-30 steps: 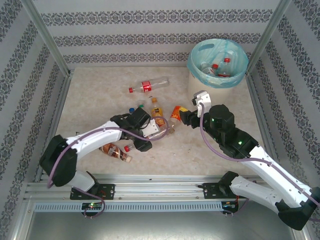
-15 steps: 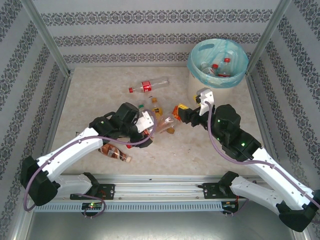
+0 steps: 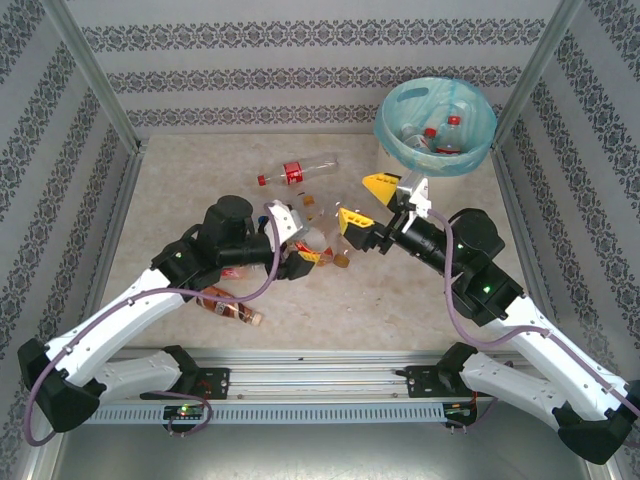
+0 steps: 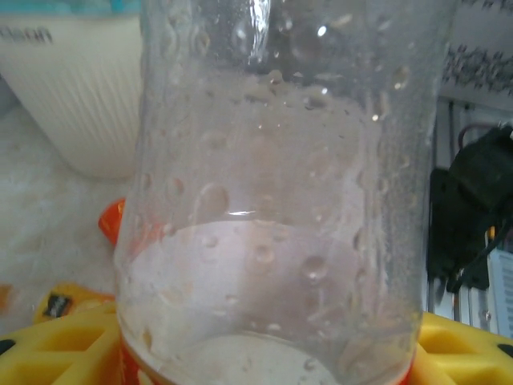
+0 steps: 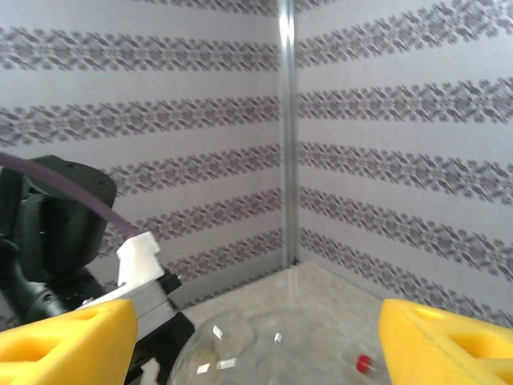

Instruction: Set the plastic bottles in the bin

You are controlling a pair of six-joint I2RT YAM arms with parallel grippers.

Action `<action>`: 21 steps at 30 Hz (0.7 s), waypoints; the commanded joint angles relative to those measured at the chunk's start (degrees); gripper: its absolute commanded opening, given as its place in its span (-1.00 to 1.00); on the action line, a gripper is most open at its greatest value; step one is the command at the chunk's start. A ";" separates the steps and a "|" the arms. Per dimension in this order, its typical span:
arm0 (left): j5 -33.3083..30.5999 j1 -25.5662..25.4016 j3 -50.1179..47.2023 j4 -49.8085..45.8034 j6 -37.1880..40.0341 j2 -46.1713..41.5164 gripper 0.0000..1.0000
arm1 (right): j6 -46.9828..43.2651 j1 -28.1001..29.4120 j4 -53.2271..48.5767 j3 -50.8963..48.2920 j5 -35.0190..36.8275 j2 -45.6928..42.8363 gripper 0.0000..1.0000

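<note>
Overhead camera looks down; opposed wrist cameras closely share one clear bottle [image 4: 280, 200].

We note beige speckled table [image 3: 180, 210]. Red-labelled bottle [image 3: 296, 172] lies on side toward far edge. Brown-labelled bottle [image 3: 228, 305] lies near front. Teal-lined bin [image 3: 482, 140] sits at far right corner.

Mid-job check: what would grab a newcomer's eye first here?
The clear bottle clamped in the left tool at table centre, looming huge in the left wrist view. Next, the right tool, yellow fingers spread wide and empty, near the teal-lined bin at far right.
</note>
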 commanded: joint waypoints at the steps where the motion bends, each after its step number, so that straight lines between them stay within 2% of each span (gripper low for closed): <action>1: 3.59 0.33 -2.47 11.59 -3.30 -2.37 0.22 | 1.16 0.50 5.79 0.11 -7.15 -0.03 0.64; 11: 6.10 0.37 -4.74 19.46 -5.17 -2.96 0.14 | 0.60 2.04 5.09 1.68 -16.17 2.71 0.67; 21: 7.56 0.35 -5.14 21.47 -5.89 -3.60 0.14 | -0.49 3.19 4.11 1.04 -13.93 2.74 0.66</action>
